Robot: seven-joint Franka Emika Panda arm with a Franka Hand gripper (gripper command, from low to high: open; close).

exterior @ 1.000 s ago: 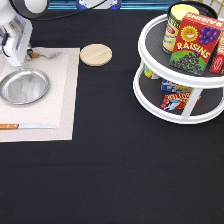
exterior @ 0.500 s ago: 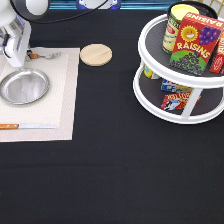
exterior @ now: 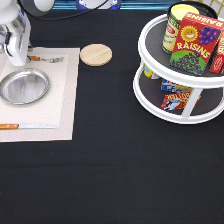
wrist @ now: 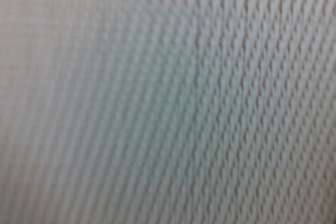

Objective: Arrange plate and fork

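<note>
Placemat (exterior: 60,100), pale and woven, is lying at the exterior view's left on a black table (exterior: 115,175), and most of the work is happening on it. The plate (exterior: 24,86), round and shiny silver with a raised rim, is sitting on the mat toward its left half. The gripper (exterior: 16,59) is hanging low at the plate's 12 o'clock, its tip at the fork's handle, beyond the plate's far rim; whether it is touching the fork or the mat cannot be told. Its fingers are blending into the white hand; they are fairly narrow and opening, but whether they are holding anything cannot be told.

The fork (exterior: 46,59) is lying flat on the mat at about 1 o'clock from the plate, just beside the gripper, with its orange-brown handle end partly hidden behind the hand and its silver tines pointing toward the exterior view's right. A wooden-handled knife (exterior: 27,126) is lying flat at the plate's 6 o'clock, near the mat's lower edge, blade pointing right.

A round wooden coaster (exterior: 96,54) is sitting on the table just off the mat's upper right corner, at 2 o'clock from the plate. Well apart, at the exterior view's right, a white two-tier turntable rack (exterior: 150,75) is carrying a red raisins box (exterior: 196,42) and a can (exterior: 176,22) on its top tier, with smaller packets on the lower tier.

The wrist view is showing only the placemat's weave (wrist: 225,125) from very close.
</note>
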